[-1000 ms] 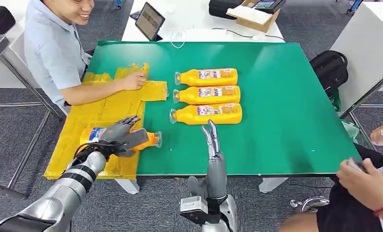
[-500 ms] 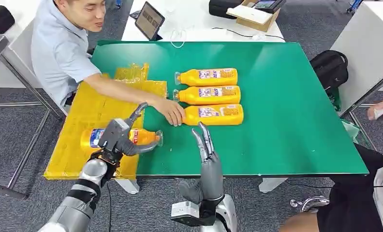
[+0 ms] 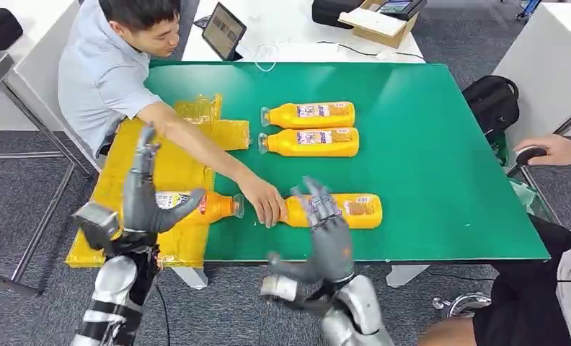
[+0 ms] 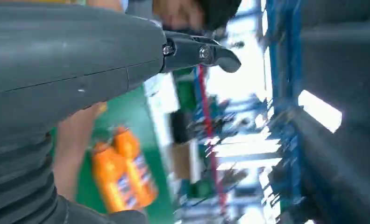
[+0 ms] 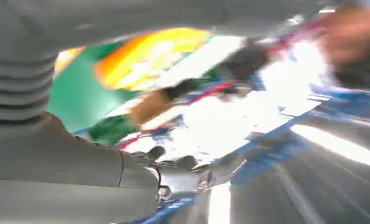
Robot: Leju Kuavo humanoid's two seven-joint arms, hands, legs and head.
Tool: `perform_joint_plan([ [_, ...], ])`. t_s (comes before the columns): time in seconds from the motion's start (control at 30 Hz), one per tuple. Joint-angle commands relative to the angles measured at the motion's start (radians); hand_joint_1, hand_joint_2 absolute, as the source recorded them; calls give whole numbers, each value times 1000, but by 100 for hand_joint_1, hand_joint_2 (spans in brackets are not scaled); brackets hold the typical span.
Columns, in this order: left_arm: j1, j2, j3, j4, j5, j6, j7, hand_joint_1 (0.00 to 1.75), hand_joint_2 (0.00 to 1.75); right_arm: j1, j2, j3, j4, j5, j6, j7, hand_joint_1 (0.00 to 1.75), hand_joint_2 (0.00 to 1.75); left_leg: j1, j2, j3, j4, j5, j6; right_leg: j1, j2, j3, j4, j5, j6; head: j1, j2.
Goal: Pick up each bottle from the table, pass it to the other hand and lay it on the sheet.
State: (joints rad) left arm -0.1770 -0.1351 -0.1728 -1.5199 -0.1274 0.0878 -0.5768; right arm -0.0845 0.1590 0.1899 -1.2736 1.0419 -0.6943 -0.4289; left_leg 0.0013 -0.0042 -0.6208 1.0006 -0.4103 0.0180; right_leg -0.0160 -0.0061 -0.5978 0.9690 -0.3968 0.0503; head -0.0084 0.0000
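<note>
One orange bottle (image 3: pixel 212 206) lies on the yellow sheet (image 3: pixel 142 162). My left hand (image 3: pixel 140 196) is raised just in front of it, fingers spread and holding nothing. A second orange bottle (image 3: pixel 349 210) lies on the green table (image 3: pixel 427 151) near the front edge, with a person's hand (image 3: pixel 265 205) on its cap end. My right hand (image 3: pixel 327 231) stands open over the near side of this bottle, fingers apart. Two more bottles (image 3: pixel 310 114) (image 3: pixel 311 142) lie side by side farther back. The blurred left wrist view catches my left hand (image 4: pixel 80 65) and two bottles (image 4: pixel 122 172).
A person leans in over the far left corner, arm (image 3: pixel 196 148) stretched across the sheet. Another person sits at the right edge, hand (image 3: pixel 553 150) near the table corner. A tablet (image 3: pixel 223 32) and a box (image 3: pixel 376 21) sit on the white table behind.
My left hand has let go of the bottle on the sheet and lifted. The person slid the nearest bottle toward the front edge. My right hand moved down over it.
</note>
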Motion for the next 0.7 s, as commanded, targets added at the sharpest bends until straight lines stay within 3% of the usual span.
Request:
perform_joint_plan([
  [0.03, 154, -16, -6, -198, -36, 116, 4, 0, 175, -149, -140, -63, 319, 125, 83, 229, 0, 175, 0, 4, 6, -1, -3, -1, 0, 4, 5, -1, -1, -2, 0, 0],
  [0.23, 149, -13, -7, -191, -60, 136, 4, 0, 175, -150, -139, -53, 333, 139, 98, 252, 0, 175, 0, 2, 5, 0, -3, -1, 0, 2, 4, 0, -2, -2, 0, 0],
  [0.43, 153, -8, -25, -183, -85, 145, 18, 0, 175, -166, -157, -47, 377, 187, 148, 345, 0, 175, 1, 1, 4, 0, -2, 0, 1, 1, 3, 0, -1, -1, 0, 0],
  [0.53, 150, -5, -41, -167, -144, 172, 12, 0, 175, -191, -186, -54, 428, 303, 74, 430, 0, 175, 0, 1, 3, -1, -1, 0, 1, 0, 2, -1, -1, -1, 0, 0],
  [0.7, 152, -2, -73, -121, -147, 158, 18, 0, 175, -251, -213, -122, 519, 309, 7, 424, 0, 175, 0, 0, 5, -1, -2, 0, 0, 0, 4, -1, -1, -1, 0, 0],
])
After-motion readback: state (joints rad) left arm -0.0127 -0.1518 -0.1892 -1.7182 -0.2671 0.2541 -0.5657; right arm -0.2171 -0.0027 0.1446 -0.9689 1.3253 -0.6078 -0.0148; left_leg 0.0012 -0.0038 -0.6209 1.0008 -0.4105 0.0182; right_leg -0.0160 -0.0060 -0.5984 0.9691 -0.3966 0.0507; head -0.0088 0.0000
